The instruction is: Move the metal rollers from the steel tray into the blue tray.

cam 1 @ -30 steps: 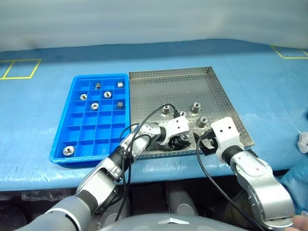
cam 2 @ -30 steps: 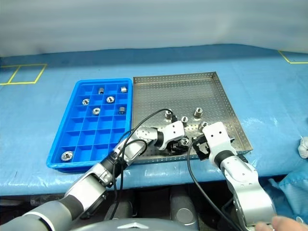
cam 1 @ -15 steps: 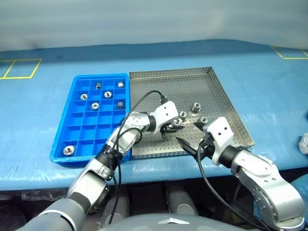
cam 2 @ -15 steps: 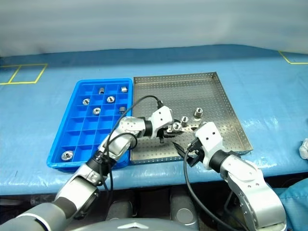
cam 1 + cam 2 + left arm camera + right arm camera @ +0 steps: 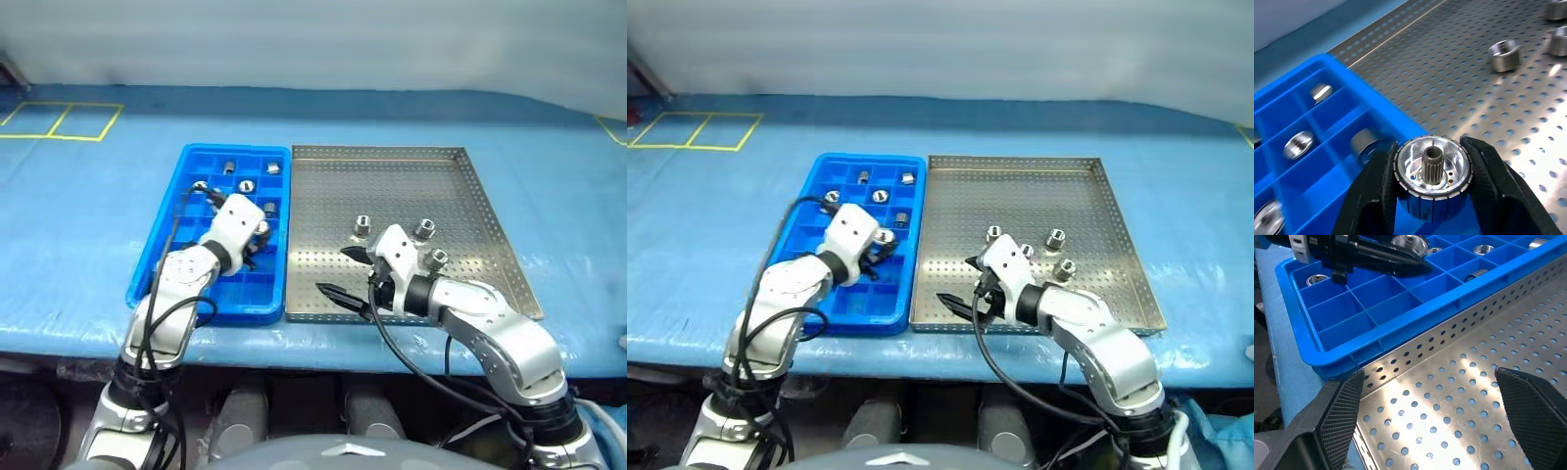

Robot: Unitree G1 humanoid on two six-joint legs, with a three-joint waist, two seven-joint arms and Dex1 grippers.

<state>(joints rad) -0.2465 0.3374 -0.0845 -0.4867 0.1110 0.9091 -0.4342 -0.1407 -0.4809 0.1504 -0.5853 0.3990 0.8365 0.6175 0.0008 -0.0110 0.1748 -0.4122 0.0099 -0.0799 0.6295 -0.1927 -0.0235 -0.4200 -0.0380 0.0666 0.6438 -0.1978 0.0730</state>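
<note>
Change, left gripper [image 5: 1432, 183]: it is now seen over the blue tray [image 5: 157, 279], where a second ago it was low over the near part of the steel tray [image 5: 470, 181].
Change, held roller [image 5: 1432, 176]: a shiny ribbed roller is carried between the left jaws; it is no longer among those on the steel tray.
Change, right gripper [image 5: 345, 273]: it has been swung leftward, from the near right corner of the steel tray to its near left part.
Change, camera: the whole picture has shifted, so the trays appear further right; the trays themselves are not taken to have moved.
Left jaws: closed on the held roller, one black finger on each side of it.
Right jaws: spread wide with nothing between them, just above the perforated floor near the rim that borders the blue tray.
Blue tray: several metal rollers [image 5: 245, 185] are lodged in compartments of its far half, one per compartment; the near compartments seen from the right wrist are mostly bare.
Steel tray: four rollers [image 5: 424, 229] are left standing on it, near the right arm.
Desk [image 5: 88, 196]: both trays are laid side by side on its blue covering, touching along their long edges.
</note>
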